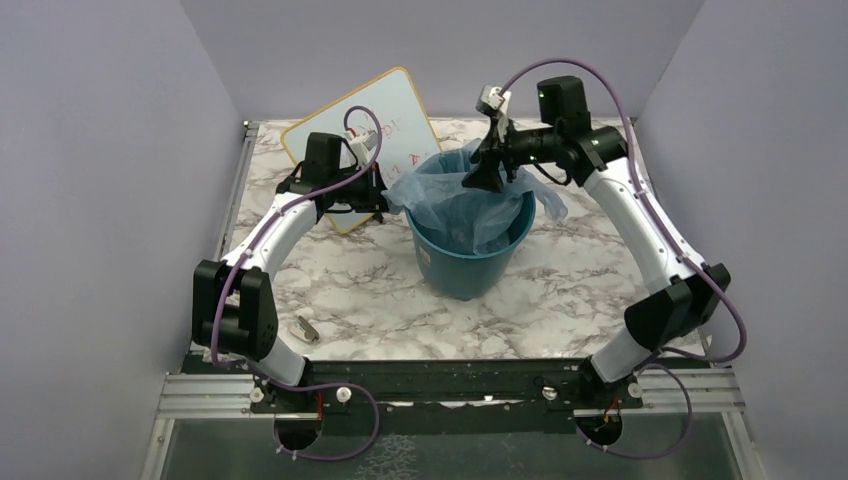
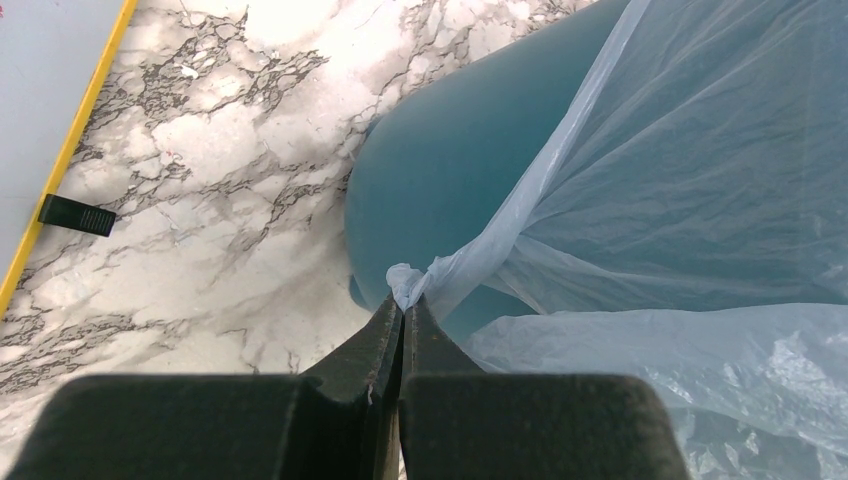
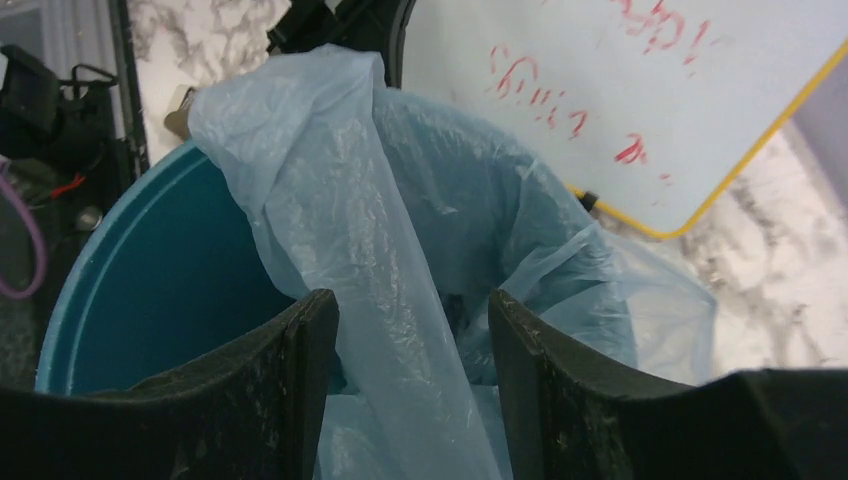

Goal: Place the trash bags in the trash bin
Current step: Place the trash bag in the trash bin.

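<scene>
The teal trash bin [image 1: 468, 262] stands upright mid-table. The pale-blue trash bag [image 1: 470, 205] lies inside it and spills over the left and right rim. My left gripper [image 1: 383, 195] is shut on a bunched edge of the bag [image 2: 408, 280], just outside the bin's left wall [image 2: 440, 170]. My right gripper [image 1: 487, 178] hangs over the bin's mouth with its jaws open; a fold of the bag [image 3: 400, 300] rises between the fingers [image 3: 305, 370], not pinched. The bin's inner wall [image 3: 150, 300] shows to the left of that fold.
A whiteboard with a yellow edge [image 1: 385, 110] leans at the back left, close behind my left gripper; it also shows in the right wrist view [image 3: 620, 90]. A small grey object [image 1: 307, 327] lies near the left arm's base. Purple walls enclose the marble table [image 1: 350, 290].
</scene>
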